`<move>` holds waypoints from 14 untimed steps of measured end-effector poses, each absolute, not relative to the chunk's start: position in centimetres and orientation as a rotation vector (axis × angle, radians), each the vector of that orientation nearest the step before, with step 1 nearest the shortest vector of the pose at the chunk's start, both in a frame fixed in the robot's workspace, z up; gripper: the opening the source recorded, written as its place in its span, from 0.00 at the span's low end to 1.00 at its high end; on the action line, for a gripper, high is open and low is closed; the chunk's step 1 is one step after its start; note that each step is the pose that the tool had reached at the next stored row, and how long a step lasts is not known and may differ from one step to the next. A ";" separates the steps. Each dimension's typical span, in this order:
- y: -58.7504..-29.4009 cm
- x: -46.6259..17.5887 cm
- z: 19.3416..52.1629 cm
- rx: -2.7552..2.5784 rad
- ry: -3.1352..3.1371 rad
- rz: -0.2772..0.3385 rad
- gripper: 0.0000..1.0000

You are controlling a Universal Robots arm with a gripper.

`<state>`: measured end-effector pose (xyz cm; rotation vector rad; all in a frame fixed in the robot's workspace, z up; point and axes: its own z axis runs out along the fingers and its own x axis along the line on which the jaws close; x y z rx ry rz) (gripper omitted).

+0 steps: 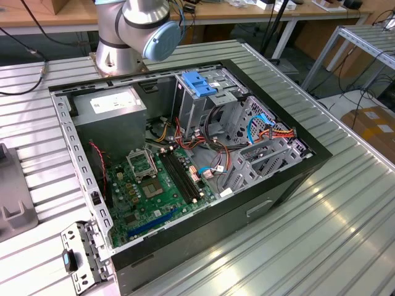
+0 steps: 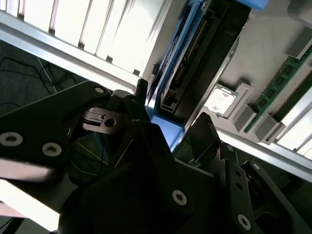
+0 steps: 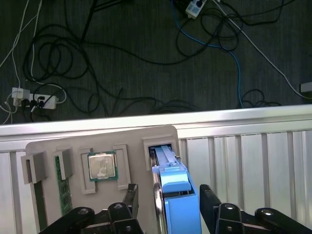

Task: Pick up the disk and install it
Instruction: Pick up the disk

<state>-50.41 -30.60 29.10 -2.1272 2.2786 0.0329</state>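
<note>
Edges: the grey tray (image 3: 73, 141) lay close to the slatted table's rim (image 3: 234, 117); past the rim was dark floor strewn with cables (image 3: 122, 73).
Open room: in the exterior view the computer case (image 1: 278, 185) lay open side up, with wiring crossing near its drive cage (image 1: 200, 83).
Neighbours: a processor chip (image 3: 101, 165) and a memory stick (image 3: 61, 187) sat in the tray, apart from the disk (image 3: 175, 195).
Position: the disk (image 2: 195, 63) stood on edge in a tray slot.
Grip: my claw (image 3: 167, 192) stood wide, straddling the disk, with a gap beside one finger (image 3: 130, 192).
Pose: my arm's base (image 1: 136, 24) stood just beside the case.
</note>
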 end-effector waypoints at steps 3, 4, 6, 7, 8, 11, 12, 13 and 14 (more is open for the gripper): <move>-30.6 -50.4 29.1 -2.127 2.279 0.033 0.62; -30.6 -50.4 29.1 -2.127 2.279 0.033 0.62; -30.6 -50.4 29.1 -2.127 2.278 0.034 0.62; -30.6 -50.4 29.1 -2.127 2.278 0.034 0.60; -30.6 -50.4 29.1 -2.127 2.278 0.034 0.53; -30.6 -50.4 29.1 -2.127 2.278 0.035 0.41; -30.6 -50.4 29.1 -2.127 2.278 0.035 0.38; -30.6 -50.4 29.1 -2.126 2.278 0.035 0.38; -30.6 -50.4 29.1 -2.126 2.278 0.035 0.38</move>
